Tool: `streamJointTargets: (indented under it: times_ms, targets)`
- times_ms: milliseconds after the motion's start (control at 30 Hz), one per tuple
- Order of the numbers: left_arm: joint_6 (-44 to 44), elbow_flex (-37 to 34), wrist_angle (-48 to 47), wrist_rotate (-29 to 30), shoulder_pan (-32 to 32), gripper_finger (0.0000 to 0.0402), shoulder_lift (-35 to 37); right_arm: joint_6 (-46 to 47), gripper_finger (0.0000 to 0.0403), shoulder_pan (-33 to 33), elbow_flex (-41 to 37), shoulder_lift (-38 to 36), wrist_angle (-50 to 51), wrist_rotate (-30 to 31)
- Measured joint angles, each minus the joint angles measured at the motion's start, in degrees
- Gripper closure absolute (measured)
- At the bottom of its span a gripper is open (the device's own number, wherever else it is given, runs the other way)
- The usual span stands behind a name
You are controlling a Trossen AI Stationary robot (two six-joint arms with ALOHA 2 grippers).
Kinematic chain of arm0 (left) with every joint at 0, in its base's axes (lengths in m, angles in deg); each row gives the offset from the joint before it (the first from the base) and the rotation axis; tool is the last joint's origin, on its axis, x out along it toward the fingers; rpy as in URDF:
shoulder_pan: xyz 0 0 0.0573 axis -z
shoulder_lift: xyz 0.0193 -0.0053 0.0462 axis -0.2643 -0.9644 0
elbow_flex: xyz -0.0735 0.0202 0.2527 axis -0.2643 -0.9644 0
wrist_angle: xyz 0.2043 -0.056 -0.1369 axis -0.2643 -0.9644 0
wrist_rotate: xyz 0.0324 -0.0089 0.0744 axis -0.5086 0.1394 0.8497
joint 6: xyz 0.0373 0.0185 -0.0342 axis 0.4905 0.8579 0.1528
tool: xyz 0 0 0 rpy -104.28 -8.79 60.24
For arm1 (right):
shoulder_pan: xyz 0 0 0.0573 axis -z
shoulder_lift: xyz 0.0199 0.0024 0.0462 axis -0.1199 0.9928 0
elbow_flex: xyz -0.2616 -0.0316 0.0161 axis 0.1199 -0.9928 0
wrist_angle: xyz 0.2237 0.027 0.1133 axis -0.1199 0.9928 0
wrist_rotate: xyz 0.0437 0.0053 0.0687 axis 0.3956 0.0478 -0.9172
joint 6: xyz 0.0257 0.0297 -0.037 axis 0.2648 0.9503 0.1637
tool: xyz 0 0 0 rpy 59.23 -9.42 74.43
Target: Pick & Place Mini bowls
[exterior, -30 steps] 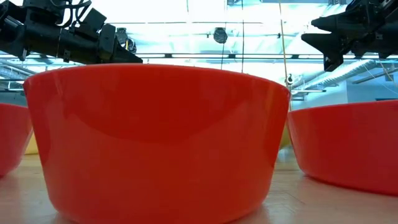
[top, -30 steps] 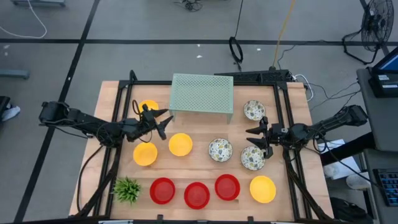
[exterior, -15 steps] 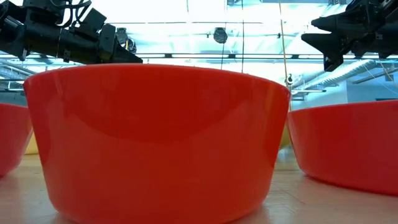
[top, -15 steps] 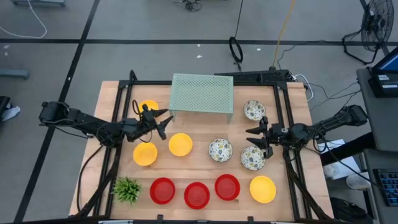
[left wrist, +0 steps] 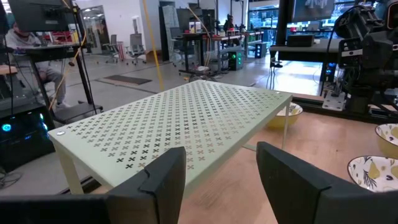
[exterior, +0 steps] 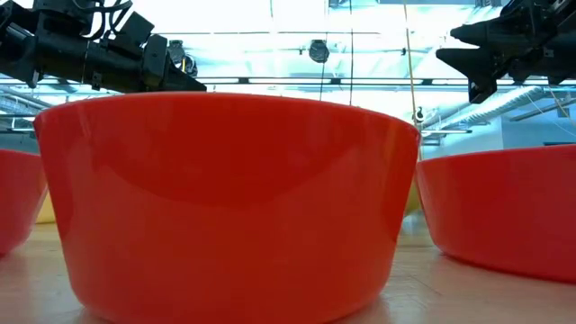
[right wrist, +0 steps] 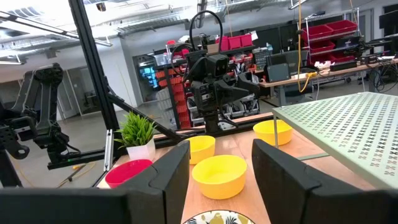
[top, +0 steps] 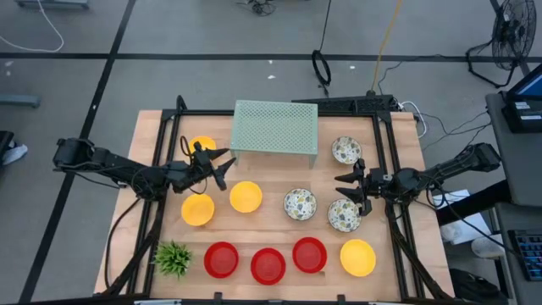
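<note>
The mini bowls rest on their bases on the wooden table. Yellow ones sit at the left (top: 246,196) (top: 198,209), beside the stand (top: 202,145) and near right (top: 357,257). Three red ones (top: 268,265) line the near edge and fill the low view (exterior: 225,207). Patterned ones (top: 300,204) (top: 344,215) (top: 346,150) lie to the right. My left gripper (top: 225,168) (left wrist: 221,168) hovers open, level, facing the mesh stand. My right gripper (top: 341,188) (right wrist: 221,165) hovers open above the table, beside the patterned bowl at the right.
The pale green mesh stand (top: 275,127) (left wrist: 180,124) stands on thin legs at the far middle. A small green plant (top: 174,258) (right wrist: 137,134) sits at the near left corner. Black frame rails (top: 161,169) run along both table sides.
</note>
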State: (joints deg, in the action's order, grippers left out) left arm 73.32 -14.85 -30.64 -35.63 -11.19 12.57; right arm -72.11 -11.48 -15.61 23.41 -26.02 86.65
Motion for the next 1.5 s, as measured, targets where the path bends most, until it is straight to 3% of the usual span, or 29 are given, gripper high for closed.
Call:
streamJointTargets:
  times_ms: [900,1500]
  targets:
    - [0.0,0.02,0.0,0.0,0.02,0.0201,0.01,-0.47,0.0243,0.02,-0.02,0.01,-0.06,0.0]
    - [-0.11,0.01,0.0,-0.05,0.02,0.0201,0.01,1.03,0.0243,0.01,-0.02,0.0,-5.25,0.0]
